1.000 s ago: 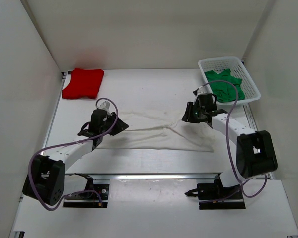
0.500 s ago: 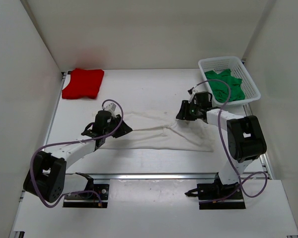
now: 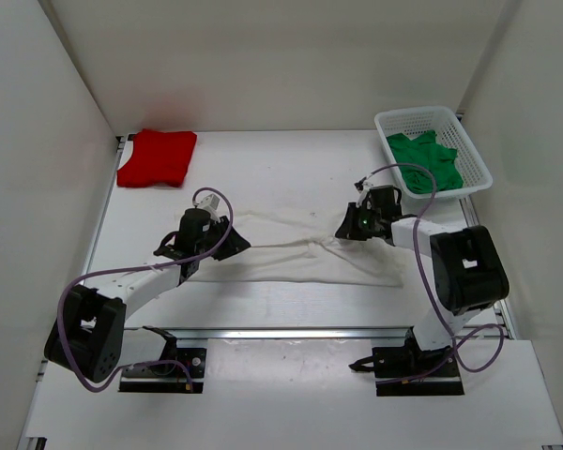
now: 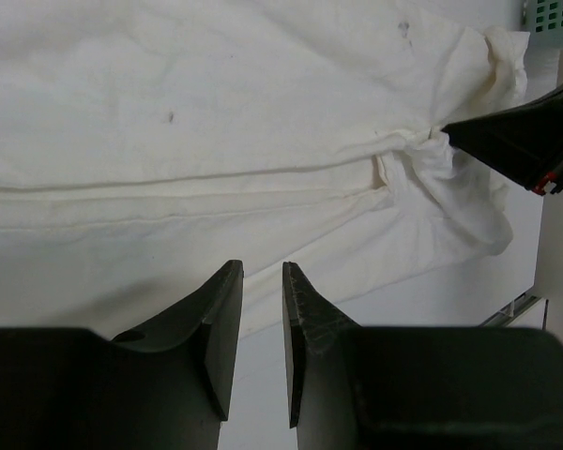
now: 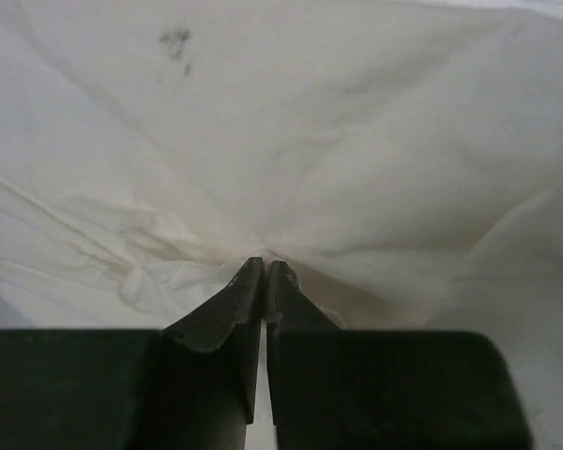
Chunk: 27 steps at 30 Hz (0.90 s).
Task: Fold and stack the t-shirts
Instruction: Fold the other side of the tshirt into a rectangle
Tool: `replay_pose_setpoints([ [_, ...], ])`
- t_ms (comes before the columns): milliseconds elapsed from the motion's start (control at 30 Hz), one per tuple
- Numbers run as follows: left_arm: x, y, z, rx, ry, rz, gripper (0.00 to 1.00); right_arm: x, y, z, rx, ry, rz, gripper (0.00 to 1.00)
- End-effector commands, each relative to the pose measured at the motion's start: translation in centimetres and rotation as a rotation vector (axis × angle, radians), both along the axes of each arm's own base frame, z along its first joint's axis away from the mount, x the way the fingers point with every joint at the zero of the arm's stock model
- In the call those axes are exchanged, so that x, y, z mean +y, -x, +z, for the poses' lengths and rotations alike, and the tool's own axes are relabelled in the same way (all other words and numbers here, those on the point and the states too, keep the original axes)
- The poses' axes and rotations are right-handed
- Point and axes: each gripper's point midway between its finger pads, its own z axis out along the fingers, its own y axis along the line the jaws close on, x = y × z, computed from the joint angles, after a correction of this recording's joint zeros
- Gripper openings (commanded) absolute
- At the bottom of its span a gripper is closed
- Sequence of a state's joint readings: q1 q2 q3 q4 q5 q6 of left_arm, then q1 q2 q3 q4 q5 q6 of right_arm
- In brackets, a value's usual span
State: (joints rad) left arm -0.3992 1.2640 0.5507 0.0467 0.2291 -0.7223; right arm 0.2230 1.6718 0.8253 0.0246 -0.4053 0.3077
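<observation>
The white t-shirt [image 3: 291, 253] lies spread and wrinkled across the middle of the table; it fills the left wrist view [image 4: 216, 112] and the right wrist view [image 5: 357, 141]. My right gripper [image 3: 341, 231] is shut on a bunched fold at its right side [image 5: 266, 261]. My left gripper [image 3: 236, 242] sits low over the shirt's left near edge, jaws a narrow gap apart with nothing between them [image 4: 260, 267]. The red t-shirt [image 3: 158, 157] lies folded at the back left. The green t-shirt [image 3: 427, 161] lies crumpled in the basket.
The white mesh basket [image 3: 476, 155] stands at the back right. White walls close in the table on the left, back and right. The right gripper's black body shows at the right of the left wrist view [image 4: 516, 141].
My right gripper has moved left away from the basket and then nearer and lower, then closed on the shirt's fold. My left gripper shifted slightly right and nearer, then held still.
</observation>
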Motion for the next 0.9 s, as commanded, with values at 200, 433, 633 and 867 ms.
replay_pose_setpoints([
  [200,-0.7,-0.9,2.2,-0.064,0.036,-0.015,0.34,2.1,4.7,3.8,-0.078,0.039,-0.015,0.00],
  [433,-1.0,-1.2,2.9,-0.073,0.047,-0.016,0.34,3.3,8.2,2.6,0.004,0.094,-0.025,0.00],
  [633,-1.0,-1.4,3.6,-0.086,0.055,-0.007,0.34,4.5,9.6,1.9,0.042,0.082,-0.009,0.09],
  [867,-1.1,-1.8,4.1,-0.098,0.069,0.009,0.35,2.7,7.1,6.6,-0.078,0.005,-0.034,0.29],
])
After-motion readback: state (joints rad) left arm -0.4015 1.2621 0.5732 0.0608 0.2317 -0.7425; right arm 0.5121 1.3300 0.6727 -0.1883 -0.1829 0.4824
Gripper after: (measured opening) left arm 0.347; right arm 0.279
